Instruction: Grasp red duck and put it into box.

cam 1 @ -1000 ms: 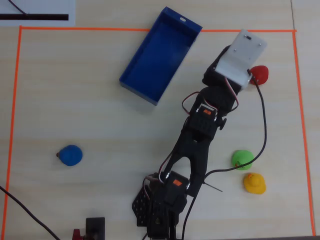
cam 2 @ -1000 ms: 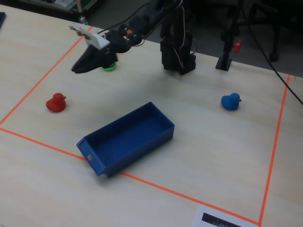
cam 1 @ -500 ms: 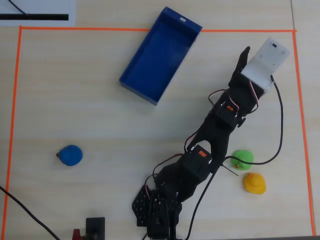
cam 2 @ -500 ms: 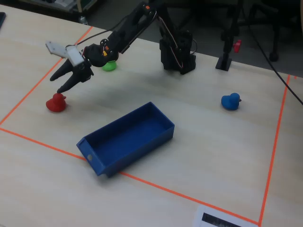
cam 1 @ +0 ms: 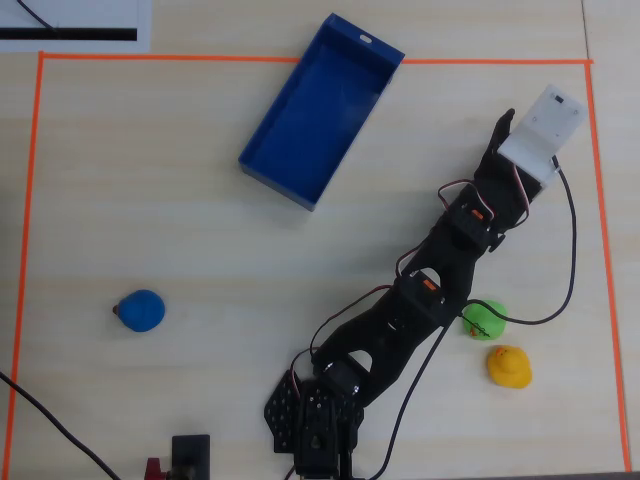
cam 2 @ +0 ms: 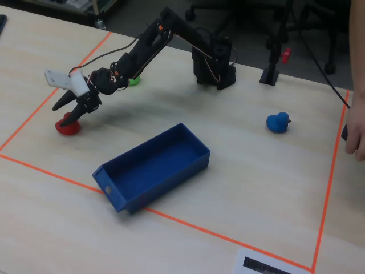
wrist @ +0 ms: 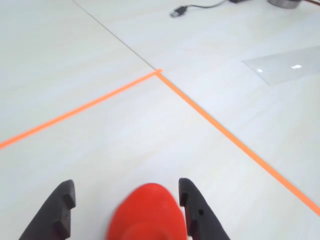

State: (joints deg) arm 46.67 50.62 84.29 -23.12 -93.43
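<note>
Overhead view: blue duck lower left, green duck and yellow duck close together lower right, orange tape border framing the table, white sheet upper left.

- A small, rounded red duck is seen on the pale wooden tabletop in the fixed view, close to the orange tape line along the left edge. In the wrist view it is blurred, low in the frame.
- A long, deep-blue rectangular box with low walls and an open top is laid diagonally near the front tape line, empty, well apart from the duck. In the overhead view it is seen by the top edge.
</note>
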